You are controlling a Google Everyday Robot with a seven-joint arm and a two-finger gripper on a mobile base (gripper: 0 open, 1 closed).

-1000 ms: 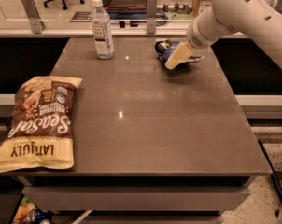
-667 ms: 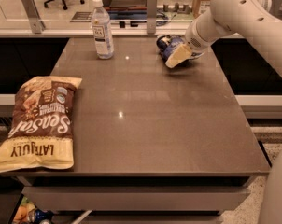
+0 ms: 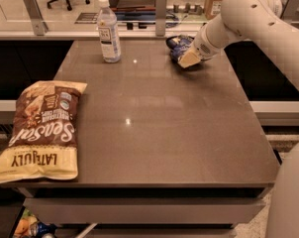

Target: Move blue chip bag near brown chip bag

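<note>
Blue chip bag (image 3: pixel 176 43) lies at the surface's (image 3: pixel 164 128) far right, well apart from the brown chip bag (image 3: pixel 40 128). Tool (image 3: pixel 188 59) sits against it, apparently for pickup; whether it is clamped cannot be told.

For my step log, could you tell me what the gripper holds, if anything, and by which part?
Cannot be told: the gripper is against the near end of the blue chip bag.

The white arm (image 3: pixel 253 19) reaches in from the right of the blue chip bag (image 3: pixel 177 43) and slopes down toward the left, and its gripper (image 3: pixel 189 59) sits low against the near right side of this bag
</note>
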